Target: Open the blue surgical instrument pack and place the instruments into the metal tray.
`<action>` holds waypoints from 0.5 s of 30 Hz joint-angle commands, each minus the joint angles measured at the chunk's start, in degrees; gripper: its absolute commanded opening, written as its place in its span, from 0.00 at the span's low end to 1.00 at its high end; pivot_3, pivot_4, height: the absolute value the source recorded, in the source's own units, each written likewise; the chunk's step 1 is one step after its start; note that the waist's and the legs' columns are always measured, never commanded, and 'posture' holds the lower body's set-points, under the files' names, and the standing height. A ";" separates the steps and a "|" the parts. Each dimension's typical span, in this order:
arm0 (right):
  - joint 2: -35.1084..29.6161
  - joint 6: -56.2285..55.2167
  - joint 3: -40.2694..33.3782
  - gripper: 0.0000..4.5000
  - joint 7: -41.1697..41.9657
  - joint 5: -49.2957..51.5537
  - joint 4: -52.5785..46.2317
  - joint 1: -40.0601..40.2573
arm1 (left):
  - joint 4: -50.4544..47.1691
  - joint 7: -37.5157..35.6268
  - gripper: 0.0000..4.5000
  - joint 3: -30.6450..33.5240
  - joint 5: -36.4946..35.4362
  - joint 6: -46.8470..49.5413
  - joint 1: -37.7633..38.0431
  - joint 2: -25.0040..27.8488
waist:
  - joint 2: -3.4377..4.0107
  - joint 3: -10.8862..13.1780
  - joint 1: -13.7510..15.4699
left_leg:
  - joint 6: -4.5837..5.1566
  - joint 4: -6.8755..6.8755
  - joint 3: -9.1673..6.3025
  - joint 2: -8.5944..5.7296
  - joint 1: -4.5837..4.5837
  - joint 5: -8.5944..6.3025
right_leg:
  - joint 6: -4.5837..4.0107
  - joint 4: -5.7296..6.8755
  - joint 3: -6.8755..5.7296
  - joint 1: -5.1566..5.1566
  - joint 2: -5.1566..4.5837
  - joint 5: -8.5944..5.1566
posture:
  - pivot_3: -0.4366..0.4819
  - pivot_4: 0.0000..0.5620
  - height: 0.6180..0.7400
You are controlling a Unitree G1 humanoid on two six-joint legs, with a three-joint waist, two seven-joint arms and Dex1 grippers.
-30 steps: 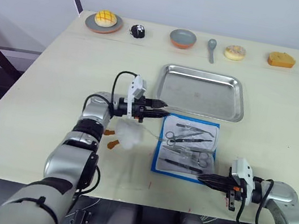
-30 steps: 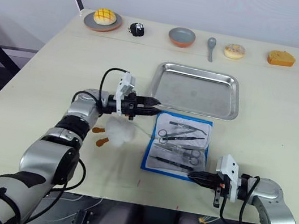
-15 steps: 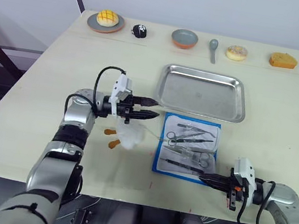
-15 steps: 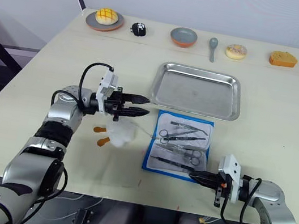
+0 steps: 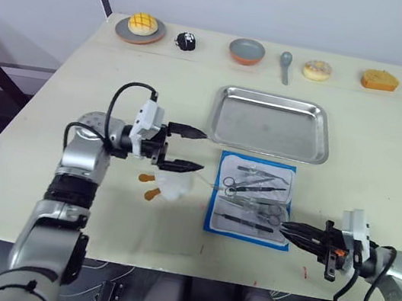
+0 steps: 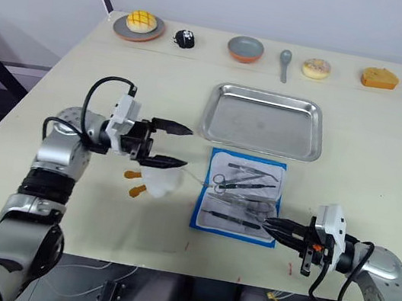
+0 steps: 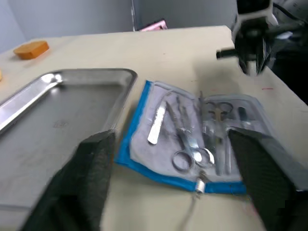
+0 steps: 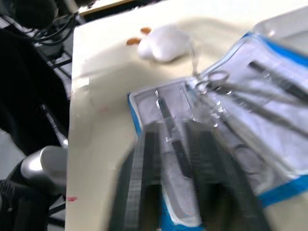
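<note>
The blue surgical instrument pack (image 5: 252,198) lies open on the table, white inner side up with a blue border. Several slim silver instruments (image 5: 255,193) rest inside it, ring-handled scissors among them (image 7: 190,154). Just beyond the pack sits the metal tray (image 5: 271,124), with nothing in it. My left gripper (image 5: 202,151) hovers left of the pack, above a white plush toy, jaws wide open and holding nothing. My right gripper (image 5: 285,226) points at the pack's near right corner; its fingers (image 8: 144,178) stand slightly apart over the pack's edge.
The white plush toy (image 5: 172,186) with orange parts lies left of the pack. Along the table's far edge stand a plate with a yellow bun (image 5: 139,26), a small black object (image 5: 185,40), a grey bowl (image 5: 247,50), a spoon (image 5: 285,64), a doughnut (image 5: 316,69) and an orange cake (image 5: 379,80).
My left gripper has drawn back leftwards from the pack's far left corner and opened wide. The right arm has shifted a little right and its fingers have parted.
</note>
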 commanded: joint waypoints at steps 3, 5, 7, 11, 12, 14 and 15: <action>-0.98 -2.95 -5.78 0.68 0.91 1.49 0.36 0.43 | -12.81 -2.54 1.00 2.48 -6.24 3.90 4.76 6.12 | 0.01 0.01 0.09 | 0.01 0.00 0.00 0.01 0.02 -0.01 | 0.00 0.00 0.01 0.01 0.00 0.00 | 0.48 0.27 1.00; -1.05 -3.62 -6.84 0.84 1.20 1.43 1.26 0.33 | -15.53 -2.13 1.00 2.95 -7.63 4.78 6.22 7.90 | 0.01 0.02 0.09 | 0.01 -0.01 0.01 0.01 0.02 -0.01 | 0.00 -0.01 0.02 0.01 0.00 0.00 | 0.48 0.27 1.00; -0.93 -5.06 -7.27 0.97 1.38 0.49 2.61 -0.32 | -17.43 -1.31 1.00 3.32 -9.05 5.82 7.22 9.06 | 0.02 0.02 0.10 | 0.01 -0.02 0.01 0.02 0.02 -0.01 | 0.00 -0.02 0.02 0.01 0.00 0.00 | 0.48 0.27 1.00; -1.05 -8.76 -7.15 0.97 1.43 -2.49 5.78 -2.27 | -20.08 -1.09 1.00 3.87 -10.24 6.18 9.39 10.80 | 0.05 0.04 0.01 | 0.02 -0.02 0.04 0.02 0.03 -0.01 | 0.00 -0.02 0.03 0.01 0.00 0.00 | 0.48 0.27 1.00; -1.08 -9.48 -6.85 0.97 1.45 -3.14 6.54 -3.09 | -20.69 -1.01 1.00 3.98 -10.68 6.48 9.81 11.11 | 0.06 0.04 0.00 | 0.02 -0.03 0.07 0.01 0.05 -0.01 | 0.00 -0.02 0.06 0.01 0.00 0.00 | 0.48 0.27 1.00; -1.01 -10.55 -6.15 0.97 1.44 -4.13 7.58 -4.55 | -21.64 -1.13 1.00 4.08 -11.36 6.85 10.42 11.59 | 0.07 0.05 0.04 | 0.02 -0.04 0.05 0.02 0.05 -0.01 | -0.01 -0.02 0.04 0.00 0.02 0.00 | 0.48 0.27 1.00; -0.84 -11.30 -5.60 0.97 1.09 -5.14 8.24 -5.49 | -22.07 -1.23 1.00 4.08 -11.72 7.01 10.62 11.75 | 0.08 0.06 0.04 | 0.02 -0.04 0.05 0.02 0.05 -0.01 | -0.01 -0.02 0.04 0.00 0.02 0.00 | 0.48 0.27 1.00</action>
